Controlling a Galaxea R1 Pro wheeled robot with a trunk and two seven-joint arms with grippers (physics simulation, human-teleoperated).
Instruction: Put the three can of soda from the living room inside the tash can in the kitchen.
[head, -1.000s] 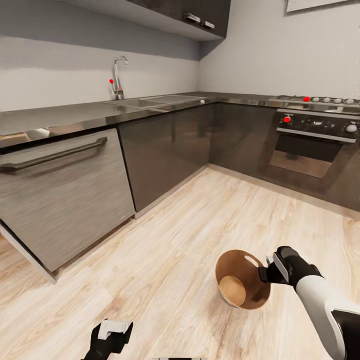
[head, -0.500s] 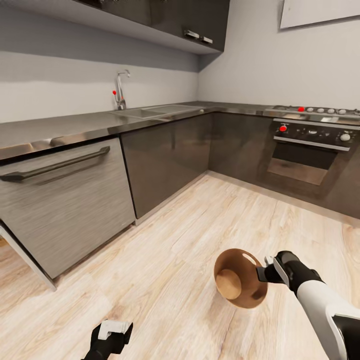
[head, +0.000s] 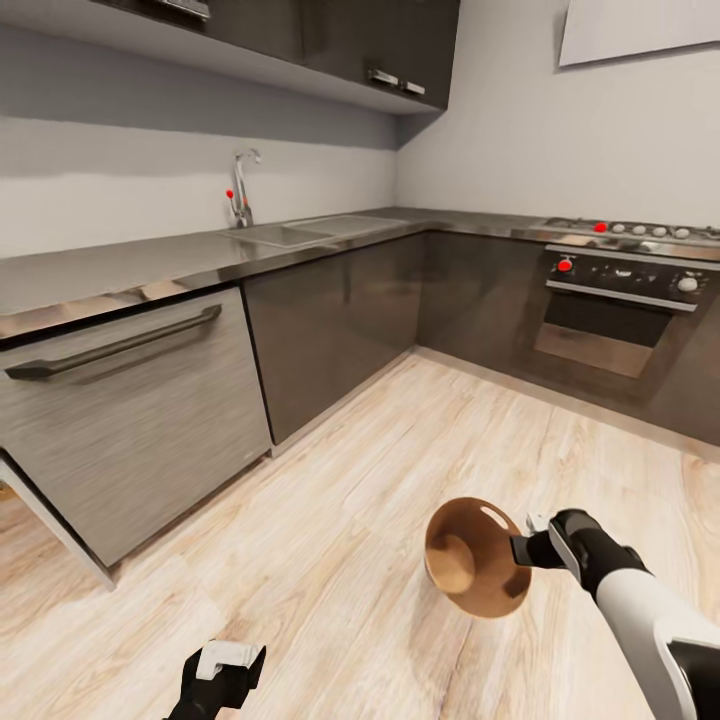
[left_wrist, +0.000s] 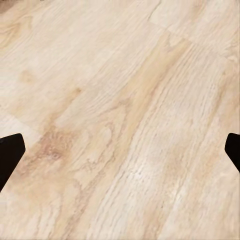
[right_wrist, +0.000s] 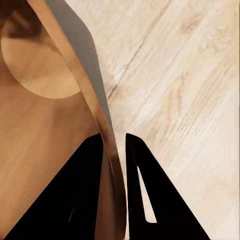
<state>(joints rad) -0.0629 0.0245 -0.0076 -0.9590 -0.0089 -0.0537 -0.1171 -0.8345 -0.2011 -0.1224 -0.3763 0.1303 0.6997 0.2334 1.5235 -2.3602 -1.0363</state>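
1. The tash can (head: 470, 560), a small round tapered bin of tan cardboard with a brown inside, hangs off the pale wood floor (head: 330, 520) in the right gripper (head: 522, 551), tipped further onto its side than a second ago, so its mouth now faces back toward me. It is empty; its round bottom shows bare.
2. The long steel counter (head: 190, 260) runs along the wall to the corner, with the sink (head: 300, 232) and tap (head: 240, 188) set into it, and the built-in oven (head: 610, 320) past the corner. The whole view has drifted slightly, so the head or base is moving.
3. The right gripper's jaws are clenched on the bin's thin rim (right_wrist: 102, 145), one finger inside and one outside.
4. The left gripper (head: 222, 672) hangs low over bare floor, jaws spread and holding nothing.
5. My judgement: the bin is being carried or repositioned, with no soda can inside yet.
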